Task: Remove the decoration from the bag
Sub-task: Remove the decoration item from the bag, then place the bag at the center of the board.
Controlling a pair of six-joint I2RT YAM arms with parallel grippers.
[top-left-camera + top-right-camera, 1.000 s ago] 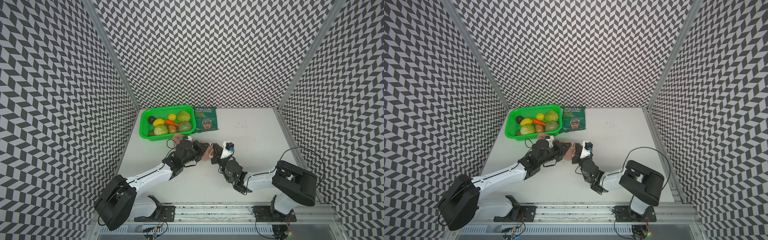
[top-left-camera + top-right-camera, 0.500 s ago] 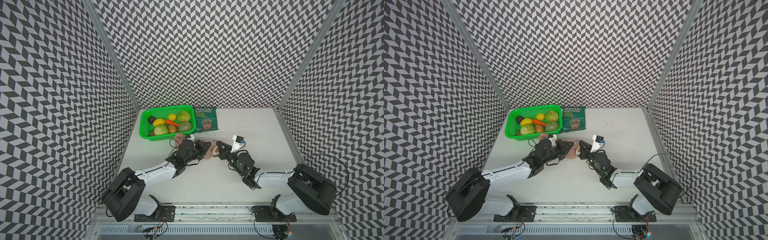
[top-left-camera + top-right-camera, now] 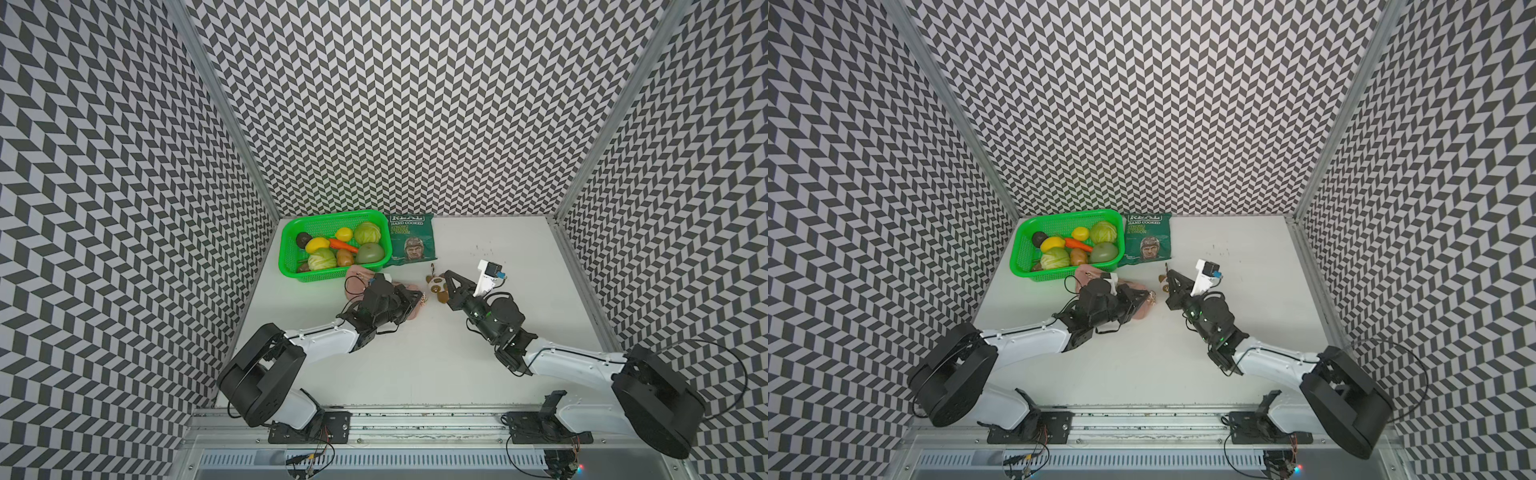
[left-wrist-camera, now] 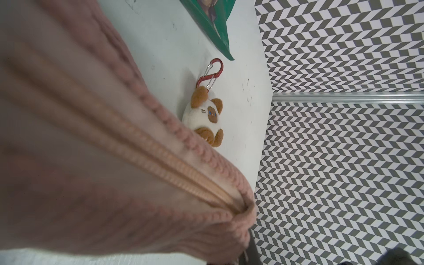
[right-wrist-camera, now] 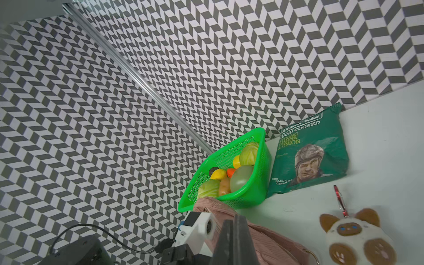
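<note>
The decoration lies loose on the table, back of centre, just off the near corner of the crisp packet. Its red clasp is hooked to nothing and sits clear of the bag. The left gripper is pinched tight on the bag's end, in front of the basket. The right gripper is closed and empty, well above the table, clear of the decoration. The job looks done to me. To finish well, back the right arm straight off without nudging the decoration, and lower the bag gently so its chain can't snag the clasp.
</note>
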